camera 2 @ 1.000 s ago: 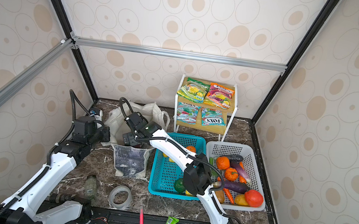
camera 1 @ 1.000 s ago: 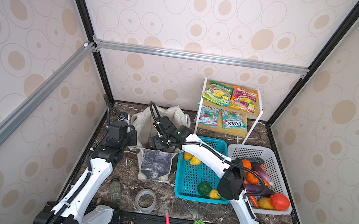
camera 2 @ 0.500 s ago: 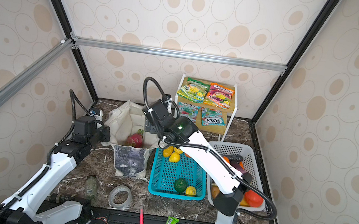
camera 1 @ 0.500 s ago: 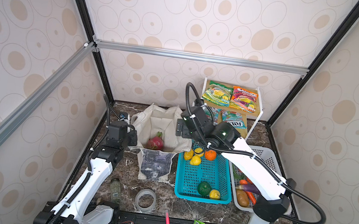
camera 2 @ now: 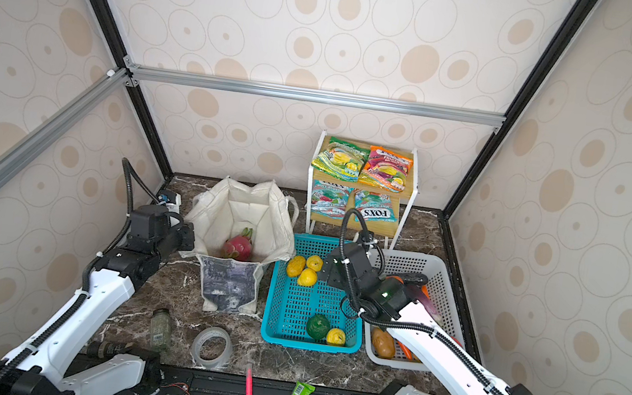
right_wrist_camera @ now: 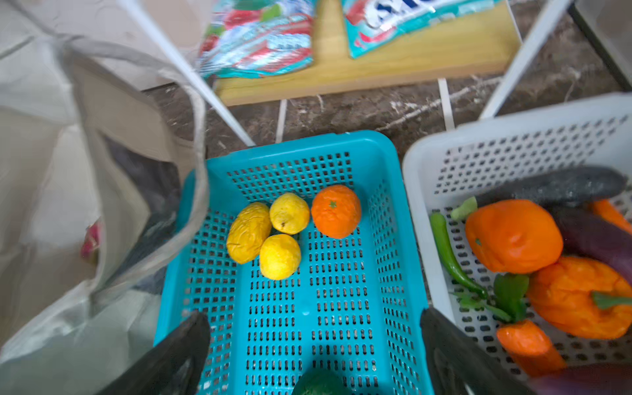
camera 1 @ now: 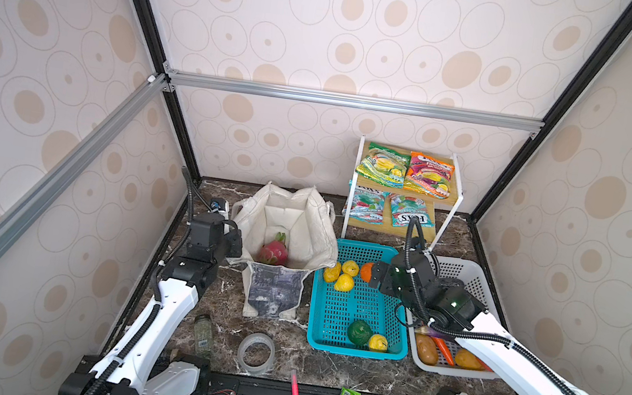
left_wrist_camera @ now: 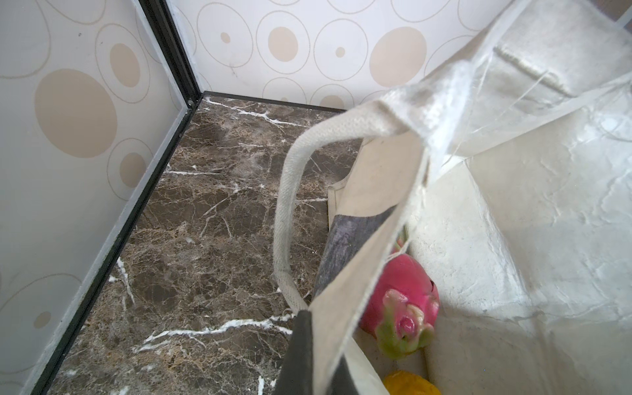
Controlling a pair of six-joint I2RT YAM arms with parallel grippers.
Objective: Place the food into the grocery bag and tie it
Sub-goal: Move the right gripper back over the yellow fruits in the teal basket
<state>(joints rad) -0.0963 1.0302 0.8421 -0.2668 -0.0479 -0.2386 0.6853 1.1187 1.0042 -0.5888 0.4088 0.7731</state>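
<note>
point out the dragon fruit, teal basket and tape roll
dragon fruit (camera 1: 272, 253), in a top view, pink body
teal basket (camera 1: 358, 305), in a top view, bare mesh floor
tape roll (camera 1: 241, 352), in a top view, left band

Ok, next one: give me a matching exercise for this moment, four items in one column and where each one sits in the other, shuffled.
Items
1. dragon fruit
2. yellow fruits
3. green chilli
4. tape roll

Places
A. in the white basket
B. on the bare tabletop
C. inside the grocery bag
D. in the teal basket

Pairs: 1-C, 2-D, 3-A, 4-B
</note>
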